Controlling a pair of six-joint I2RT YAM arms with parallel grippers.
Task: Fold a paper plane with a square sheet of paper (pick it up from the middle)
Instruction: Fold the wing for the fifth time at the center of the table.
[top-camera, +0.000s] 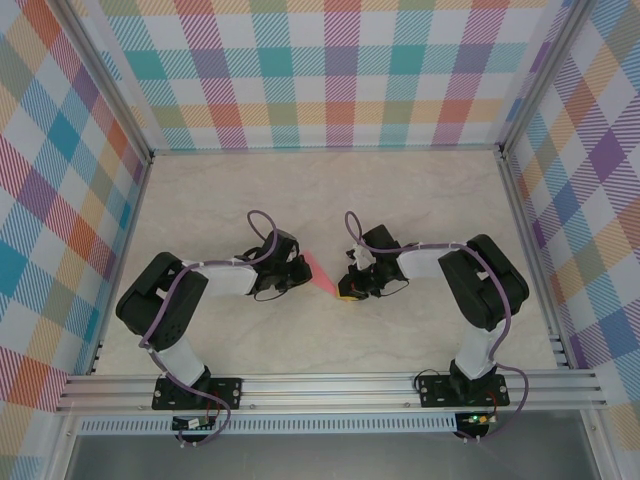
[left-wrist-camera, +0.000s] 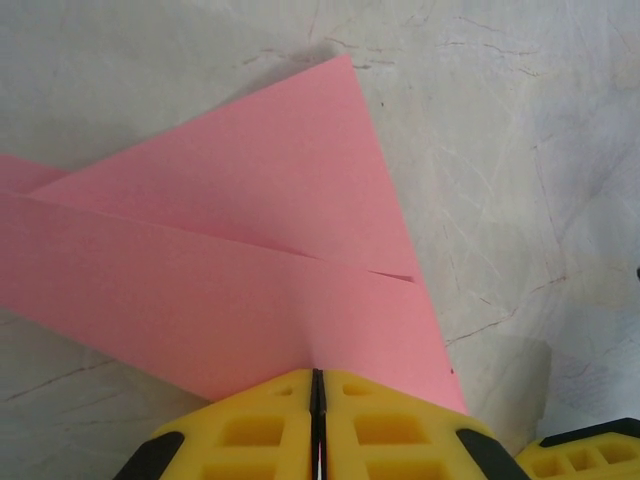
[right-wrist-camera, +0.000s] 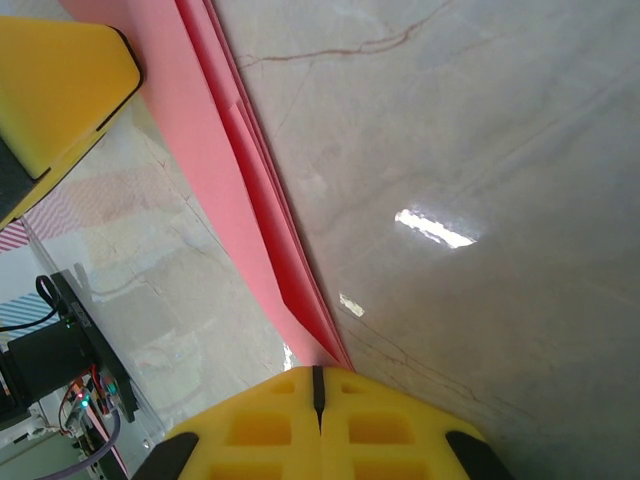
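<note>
Pinching the salmon-pink paper (top-camera: 322, 275) from two sides, the arms meet around the middle of the table (top-camera: 420, 190), slightly closer to its near edge than to its far one. The left fingers (left-wrist-camera: 330, 392) are nearly together with a small gap, and the lower edge of the paper is caught at their tips. The right fingers (right-wrist-camera: 330, 390) are clamped tight on one narrow end of it. The paper is folded into a long strip with a triangular flap lying over it that comes to a point. From the right wrist its stacked layers show edge-on. From above it runs as a short slanted band between both sets of fingers. Whether it touches the table I cannot tell.
</note>
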